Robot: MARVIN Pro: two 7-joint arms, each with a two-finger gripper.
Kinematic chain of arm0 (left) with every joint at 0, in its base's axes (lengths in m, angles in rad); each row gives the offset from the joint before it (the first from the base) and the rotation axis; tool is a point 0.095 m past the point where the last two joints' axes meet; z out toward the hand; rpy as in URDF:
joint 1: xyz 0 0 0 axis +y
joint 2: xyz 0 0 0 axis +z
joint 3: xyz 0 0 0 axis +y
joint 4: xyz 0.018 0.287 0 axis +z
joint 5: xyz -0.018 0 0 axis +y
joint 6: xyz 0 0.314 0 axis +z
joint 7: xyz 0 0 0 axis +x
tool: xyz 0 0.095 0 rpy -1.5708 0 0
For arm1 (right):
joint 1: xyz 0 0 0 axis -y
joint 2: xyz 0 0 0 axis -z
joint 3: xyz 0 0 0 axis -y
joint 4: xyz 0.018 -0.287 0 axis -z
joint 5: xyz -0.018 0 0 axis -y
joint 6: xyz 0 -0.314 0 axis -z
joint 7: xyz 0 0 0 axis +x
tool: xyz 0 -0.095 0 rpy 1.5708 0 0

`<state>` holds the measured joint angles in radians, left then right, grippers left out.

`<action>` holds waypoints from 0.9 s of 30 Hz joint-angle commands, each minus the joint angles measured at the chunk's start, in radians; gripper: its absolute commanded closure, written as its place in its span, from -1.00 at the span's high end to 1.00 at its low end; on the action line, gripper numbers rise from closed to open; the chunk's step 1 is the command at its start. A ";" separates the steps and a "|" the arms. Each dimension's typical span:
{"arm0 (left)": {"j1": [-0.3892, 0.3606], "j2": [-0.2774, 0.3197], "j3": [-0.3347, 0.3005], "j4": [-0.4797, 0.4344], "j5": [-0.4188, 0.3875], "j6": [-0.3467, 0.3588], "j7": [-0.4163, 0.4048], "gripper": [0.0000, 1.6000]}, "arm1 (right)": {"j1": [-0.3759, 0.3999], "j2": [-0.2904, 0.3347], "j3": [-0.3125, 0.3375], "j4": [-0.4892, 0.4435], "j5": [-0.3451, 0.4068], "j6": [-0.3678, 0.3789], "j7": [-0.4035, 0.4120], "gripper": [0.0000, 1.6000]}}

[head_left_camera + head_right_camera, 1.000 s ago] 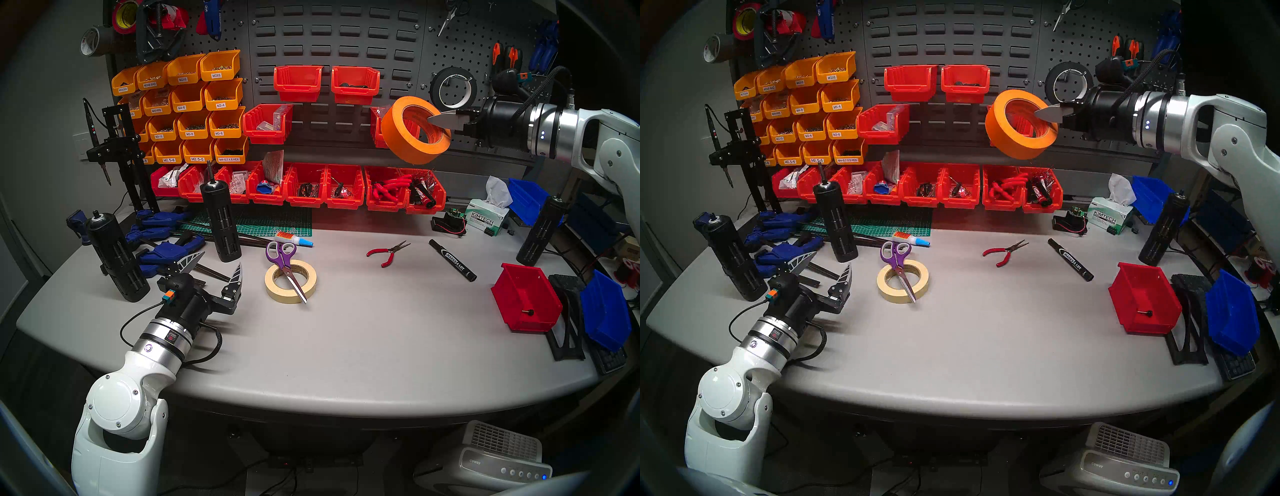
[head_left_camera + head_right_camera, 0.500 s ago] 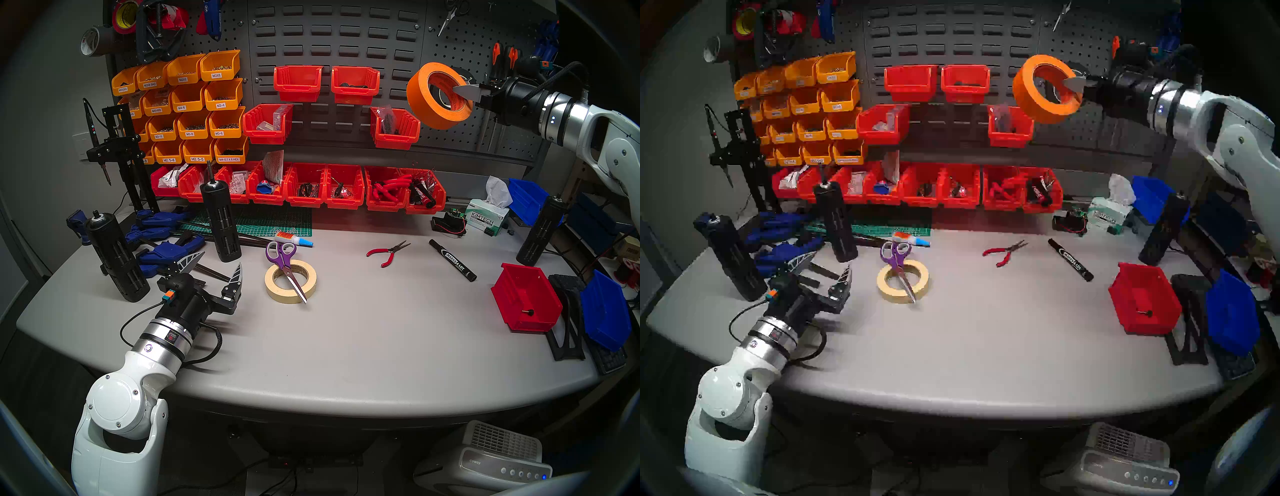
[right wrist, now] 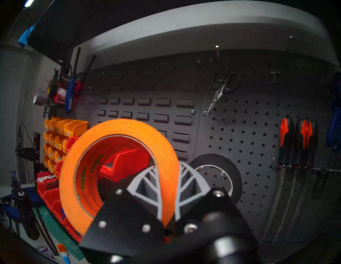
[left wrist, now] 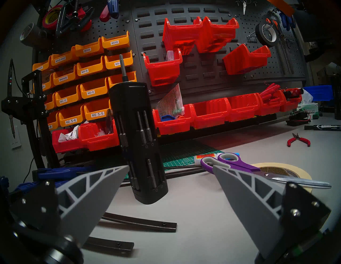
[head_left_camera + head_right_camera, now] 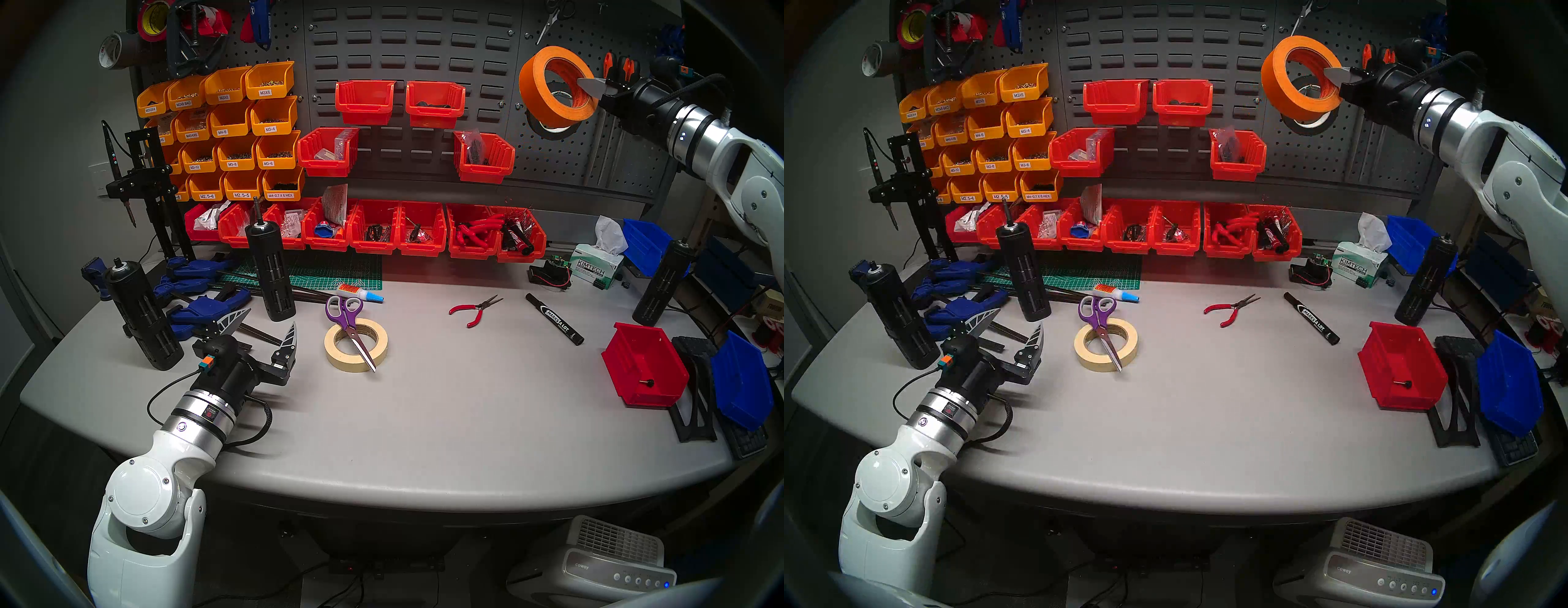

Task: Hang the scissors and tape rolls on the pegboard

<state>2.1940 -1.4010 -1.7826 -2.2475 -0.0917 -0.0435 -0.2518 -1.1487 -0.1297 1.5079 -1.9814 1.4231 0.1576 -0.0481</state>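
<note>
My right gripper is shut on the wall of the orange tape roll and holds it upright in the air, close in front of the right pegboard. The black roll with a white core hangs on the pegboard just behind and below it; the right wrist view shows it to the right of the orange roll. The beige roll lies flat on the table with the purple scissors resting across it. My left gripper is open and empty, left of them.
Black-handled scissors and orange-and-black tool handles hang on the pegboard near the roll. Red pliers, a black marker and a red bin lie on the table. A black bit holder stands before my left gripper.
My right arm has carried the orange roll up and to the right, from in front of the red bins to in front of the black roll on the pegboard. The left arm has not moved.
</note>
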 commanded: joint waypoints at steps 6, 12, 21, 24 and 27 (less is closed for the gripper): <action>-0.002 0.000 0.002 -0.013 0.000 -0.005 -0.001 1.00 | -0.110 0.015 0.102 0.003 -0.087 -0.120 -0.135 -1.00; -0.002 0.000 0.002 -0.013 0.000 -0.005 -0.001 1.00 | -0.159 0.002 0.146 0.009 -0.104 -0.154 -0.177 -1.00; -0.001 0.000 0.002 -0.014 0.000 -0.006 -0.001 1.00 | -0.270 -0.049 0.243 -0.013 -0.129 -0.162 -0.171 -1.00; -0.001 0.000 0.002 -0.014 0.000 -0.006 -0.001 1.00 | -0.313 -0.070 0.282 -0.028 -0.144 -0.144 -0.158 -1.00; -0.001 0.000 0.002 -0.014 0.000 -0.006 -0.001 1.00 | -0.351 -0.091 0.317 -0.039 -0.163 -0.126 -0.147 -1.00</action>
<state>2.1940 -1.4010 -1.7826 -2.2475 -0.0915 -0.0435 -0.2518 -1.4295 -0.1836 1.7146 -1.9950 1.2980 0.0256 -0.2192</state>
